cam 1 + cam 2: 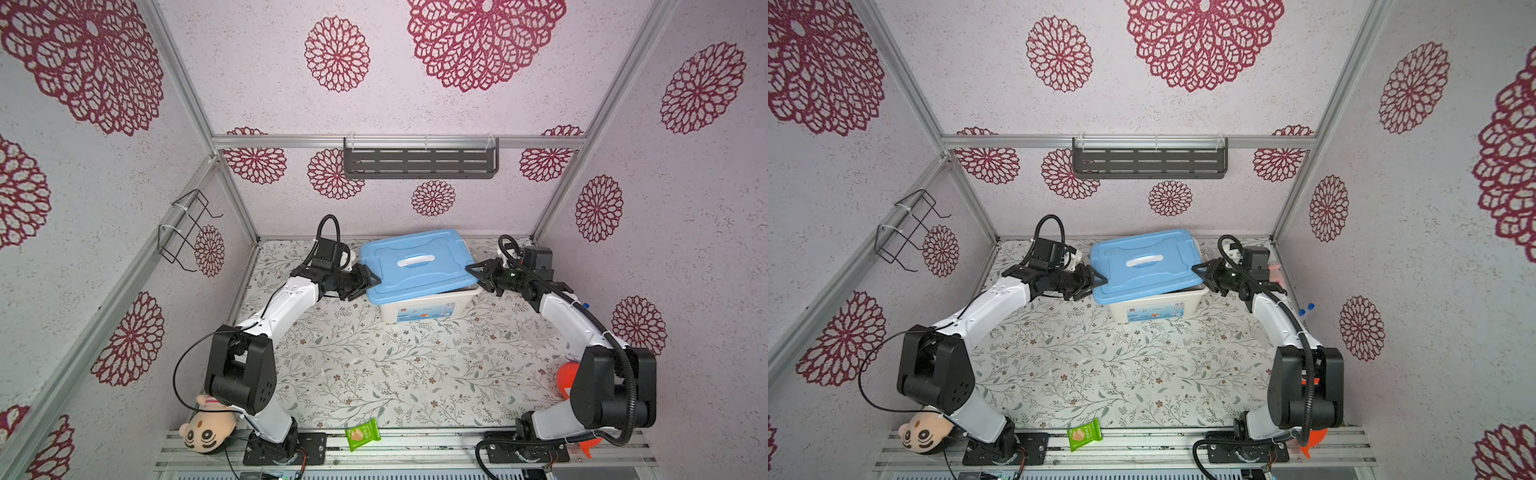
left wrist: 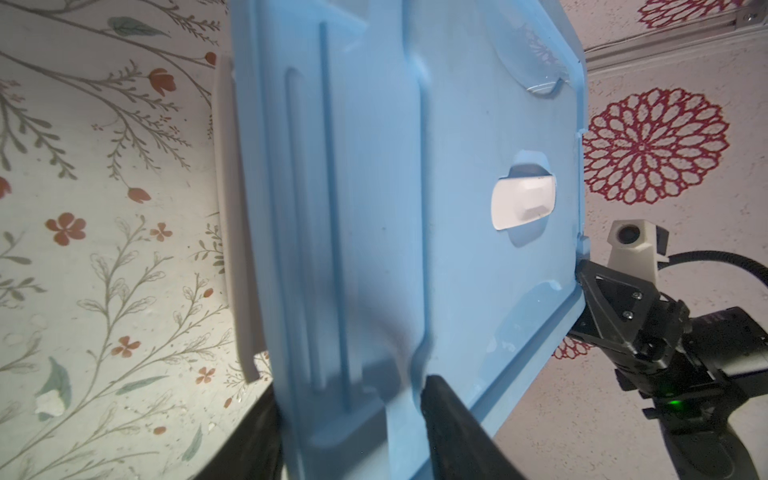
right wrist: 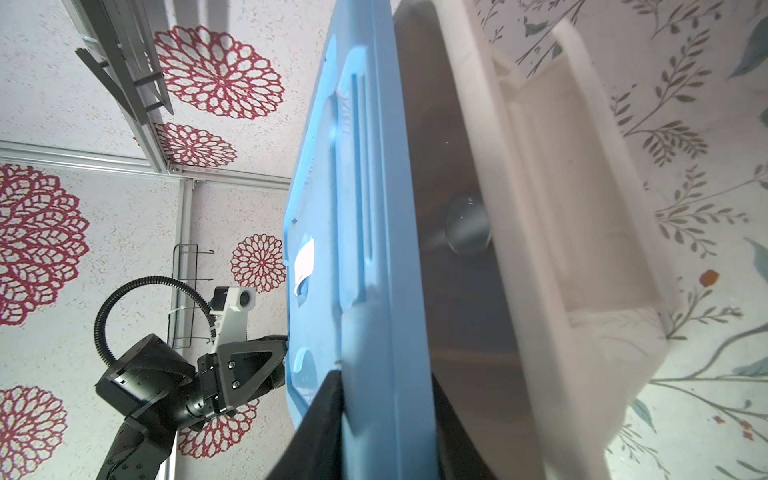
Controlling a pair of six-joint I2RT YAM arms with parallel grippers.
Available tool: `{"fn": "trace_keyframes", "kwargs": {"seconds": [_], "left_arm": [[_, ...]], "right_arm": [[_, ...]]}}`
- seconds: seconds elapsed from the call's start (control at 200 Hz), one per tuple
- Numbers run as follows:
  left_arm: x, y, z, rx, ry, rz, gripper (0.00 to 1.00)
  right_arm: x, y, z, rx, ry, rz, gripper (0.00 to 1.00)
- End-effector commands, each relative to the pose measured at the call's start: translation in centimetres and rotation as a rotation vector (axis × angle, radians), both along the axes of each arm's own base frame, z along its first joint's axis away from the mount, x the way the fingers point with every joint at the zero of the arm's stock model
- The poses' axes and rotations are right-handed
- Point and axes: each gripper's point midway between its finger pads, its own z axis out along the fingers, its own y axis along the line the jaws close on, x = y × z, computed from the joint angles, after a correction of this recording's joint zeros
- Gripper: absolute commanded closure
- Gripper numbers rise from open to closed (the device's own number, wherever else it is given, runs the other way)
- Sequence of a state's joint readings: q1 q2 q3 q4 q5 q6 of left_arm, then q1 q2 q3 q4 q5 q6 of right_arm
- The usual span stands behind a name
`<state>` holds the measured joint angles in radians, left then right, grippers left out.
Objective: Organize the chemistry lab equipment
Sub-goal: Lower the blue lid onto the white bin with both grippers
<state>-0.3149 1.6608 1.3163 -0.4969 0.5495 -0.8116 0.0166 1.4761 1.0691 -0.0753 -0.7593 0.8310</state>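
Looks like we're on the lid step here: the left jaws are still closing on one short end and the right jaws are pinched on the other short end of the blue lid (image 1: 395, 284). It sits lifted and a bit skewed over the white storage box (image 1: 424, 313) at the back of the counter (image 1: 374, 374), and the right wrist view shows a gap between lid and rim. The blue-capped tubes (image 1: 1306, 309) lie on the counter by the right wall, and we'd guess the box is being closed. Next, both arms need to line the lid up together, keep it level, and set it down on the box. Something round and glassy (image 3: 465, 228) is inside the box, can't tell what. The counter's a floral print, the walls are pale with red medallions, and there's a dark slotted shelf (image 1: 419, 162) at the back and a wire rack (image 1: 187, 232) on the left
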Motion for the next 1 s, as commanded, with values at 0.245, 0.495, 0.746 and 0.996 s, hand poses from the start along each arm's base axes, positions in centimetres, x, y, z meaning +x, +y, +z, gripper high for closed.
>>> {"fn": "trace_keyframes", "kwargs": {"seconds": [0.245, 0.495, 0.746, 0.996], "left_arm": [[1.4, -1.6, 4.4, -0.044, -0.122, -0.047, 0.50], [0.6, -2.5, 1.3, -0.011, -0.035, -0.088, 0.51], [1.1, -1.0, 0.2, 0.096, -0.024, -0.040, 0.51], [-0.1, 0.6, -1.0, 0.153, 0.017, 0.020, 0.50]], "right_arm": [[-0.4, -0.8, 2.9, -0.106, -0.146, -0.016, 0.67], [-0.8, -1.5, 0.8, -0.188, -0.069, -0.012, 0.63], [-1.2, -3.2, -0.3, -0.322, -0.032, -0.047, 0.58], [-1.5, -3.9, -1.3, -0.393, -0.005, -0.044, 0.57]]}}
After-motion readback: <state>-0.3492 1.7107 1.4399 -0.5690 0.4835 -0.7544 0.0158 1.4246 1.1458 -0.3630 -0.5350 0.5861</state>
